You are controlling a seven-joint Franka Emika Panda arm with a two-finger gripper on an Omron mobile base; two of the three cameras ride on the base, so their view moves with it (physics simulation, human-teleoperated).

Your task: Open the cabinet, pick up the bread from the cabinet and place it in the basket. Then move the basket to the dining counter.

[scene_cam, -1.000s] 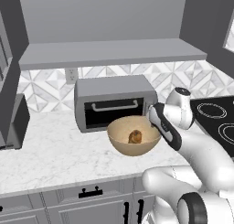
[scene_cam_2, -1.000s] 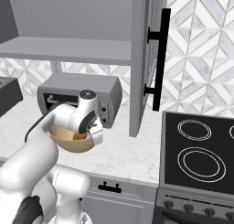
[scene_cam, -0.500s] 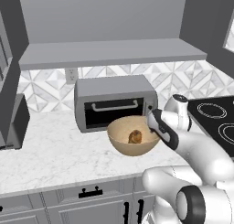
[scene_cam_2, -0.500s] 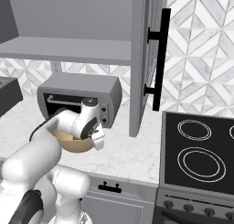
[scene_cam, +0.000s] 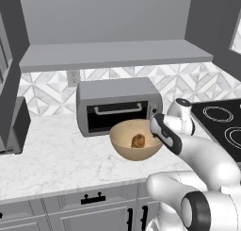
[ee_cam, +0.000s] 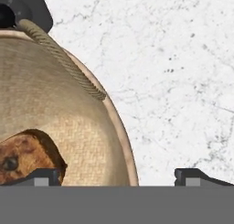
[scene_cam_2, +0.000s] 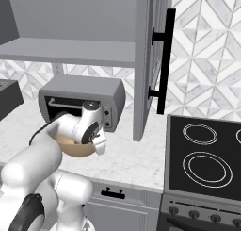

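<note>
Now gripper has shifted over basket rim, fingers spread wide straddling it; bread inside, rim grasp likely next.

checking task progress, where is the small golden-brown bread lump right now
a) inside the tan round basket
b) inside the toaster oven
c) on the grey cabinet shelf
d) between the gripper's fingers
a: the small golden-brown bread lump lies on the bottom of the tan round basket, which stands on the marble worktop in front of the grey toaster oven; the open gripper straddles the basket's rim.
</note>
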